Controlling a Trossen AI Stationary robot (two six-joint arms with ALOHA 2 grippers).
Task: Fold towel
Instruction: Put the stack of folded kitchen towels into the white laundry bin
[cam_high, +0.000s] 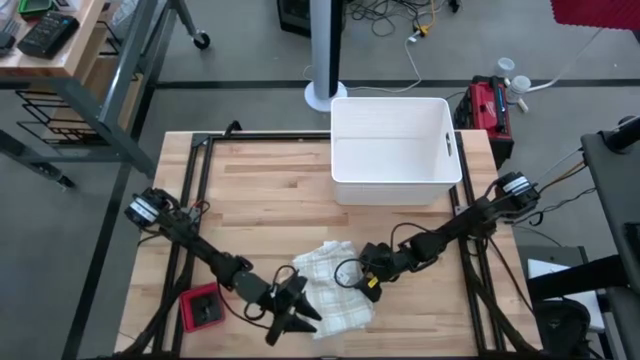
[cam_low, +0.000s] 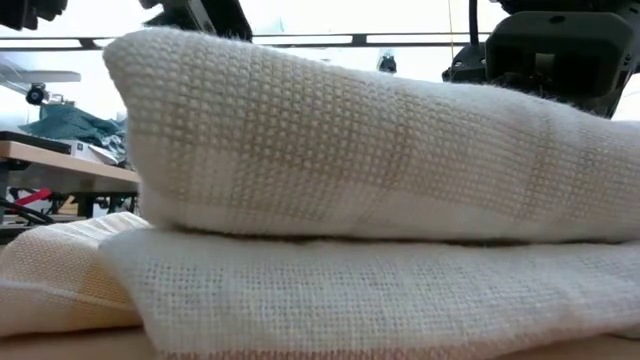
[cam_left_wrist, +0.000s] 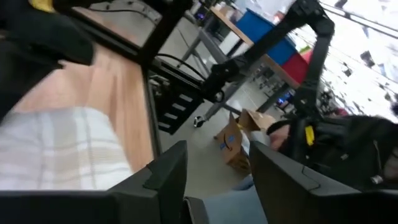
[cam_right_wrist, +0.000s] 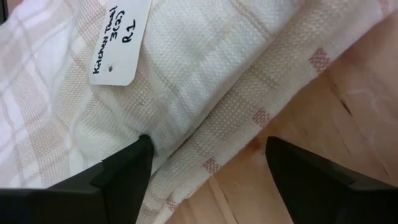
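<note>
The towel, white with faint tan checks, lies folded in stacked layers on the wooden table near its front edge. A paper label lies on its top. My left gripper stands open at the towel's left edge, pointing level past the table's near right side; the towel shows beside its fingers, with nothing between them. My right gripper is wide open and slants down over the towel's right edge, one fingertip over the cloth, the other over bare wood. My right gripper has one fingertip right at the towel's upper layer, coming slanting down from the table's right. I cannot tell whether it touches the cloth. The other fingertip stands clear over the wood.
A white bin stands at the table's far side, behind the towel. A small red tray sits at the near left. Bare wood lies between the bin and the towel. Black frame rails run along the table's sides.
</note>
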